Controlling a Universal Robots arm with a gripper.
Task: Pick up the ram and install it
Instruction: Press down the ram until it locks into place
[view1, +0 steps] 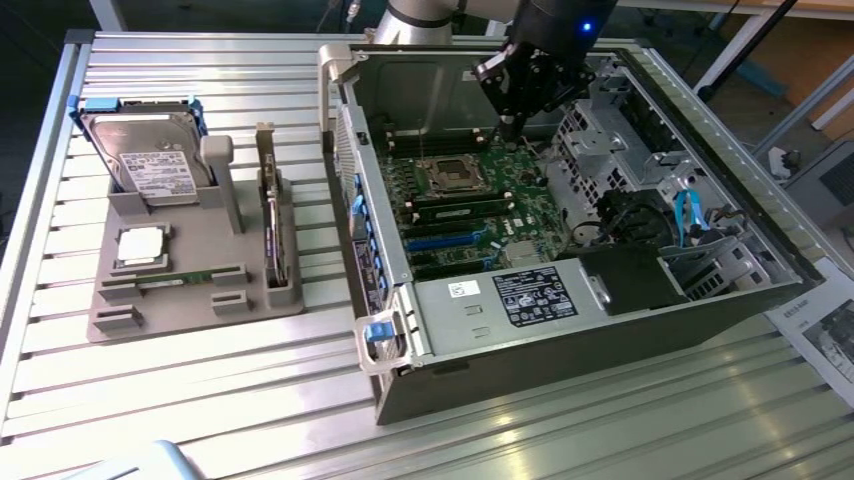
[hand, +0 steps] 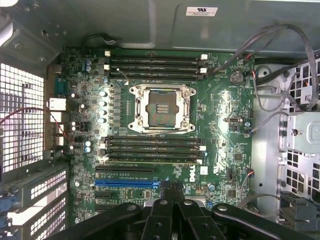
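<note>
The ram (view1: 187, 278), a thin green stick, lies in a front slot of the grey fixture (view1: 200, 320) at the exterior view's left. My gripper (view1: 513, 128) hangs far from it, inside the open computer case (view1: 534, 300), above the back of the motherboard (view1: 467, 200). In the wrist view the gripper (hand: 170, 189) has its fingers together with nothing between them. Below it lie the motherboard (hand: 220, 115), the open processor socket (hand: 161, 107) and two banks of long black memory slots (hand: 155, 148), (hand: 155, 65).
The fixture also carries a hard drive (view1: 150, 160), a square silver-topped processor (view1: 140, 247) and a dark expansion card (view1: 274, 240) standing on edge. The case's walls, drive cage (view1: 601, 140) and cables (hand: 280, 55) ring the motherboard. The slatted table (view1: 200, 400) lies around.
</note>
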